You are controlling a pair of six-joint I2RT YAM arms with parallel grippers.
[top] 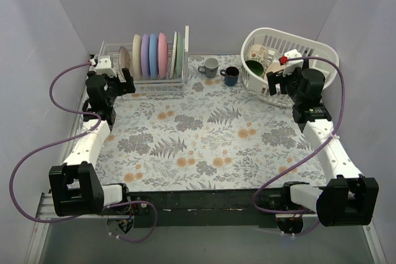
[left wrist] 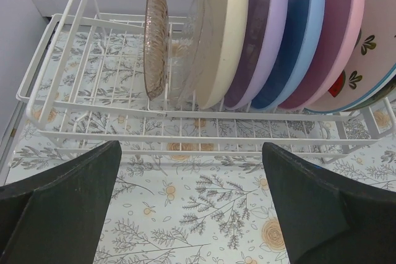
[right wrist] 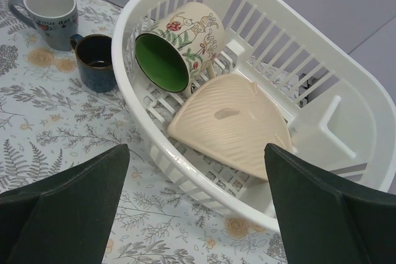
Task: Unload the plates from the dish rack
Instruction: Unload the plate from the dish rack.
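Floral cloth on the table (top: pixel 204 137), grey walls around. The dish rack (top: pixel 117 49) sits far left w/ the plates (top: pixel 151 54) standing on edge, rims toward the left gripper (left wrist: pixel 192 148). This one is spread wide, empty, just in front of the rack. Also the right gripper (right wrist: pixel 197 149) is spread, empty, over the white basket (right wrist: pixel 346 66), well apart from the rack. So the left arm is nearer, imo.

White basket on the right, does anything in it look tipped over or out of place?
Yes. In the basket, the floral mug lies on its side, its green inside facing out, beside a cream ribbed dish. Nothing looks spilled or broken.
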